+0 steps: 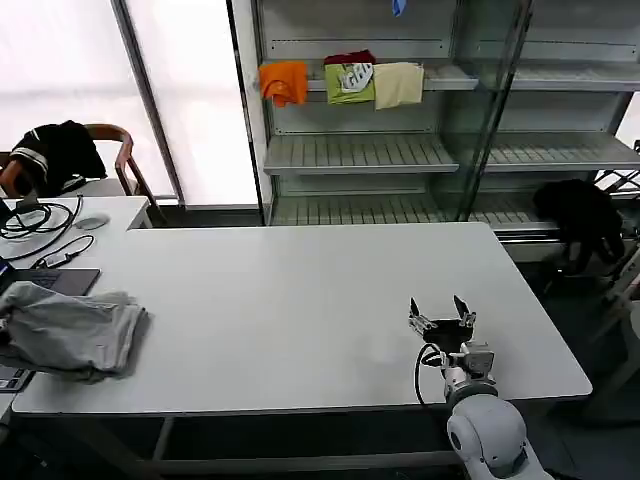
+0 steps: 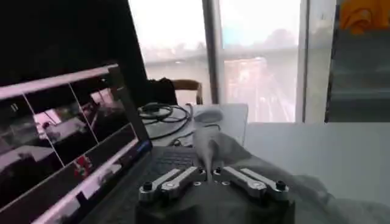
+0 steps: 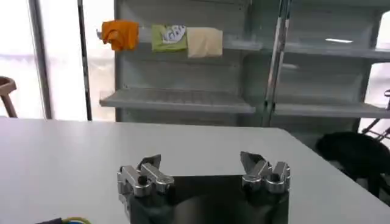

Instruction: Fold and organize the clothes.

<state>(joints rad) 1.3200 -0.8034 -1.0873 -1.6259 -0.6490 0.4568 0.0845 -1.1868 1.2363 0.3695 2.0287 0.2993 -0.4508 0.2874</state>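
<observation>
Shirts: you've got 1 grey bundle [image 1: 72, 332] in sight, crumpled at the table's [image 1: 300, 320] 9 o'clock edge, partly lying on the laptop [image 2: 79, 140].
Left tool [image 2: 213, 176]: is raised over that grey cloth, fingers pressed together; whether it pinches fabric, can't tell.
Right tool [image 1: 441, 312]: 1 arm at your 5 o'clock over bare table, fingers spread, nothing between them.
Shelf [image 1: 360, 150]: at 12 o'clock, 3 cloths hanging, 1 orange [image 1: 284, 82], 1 green [image 1: 350, 82], 1 cream [image 1: 398, 84].
Black garments: 2, one on the chair at 10 o'clock [image 1: 58, 152], one at 2 o'clock [image 1: 582, 215].
</observation>
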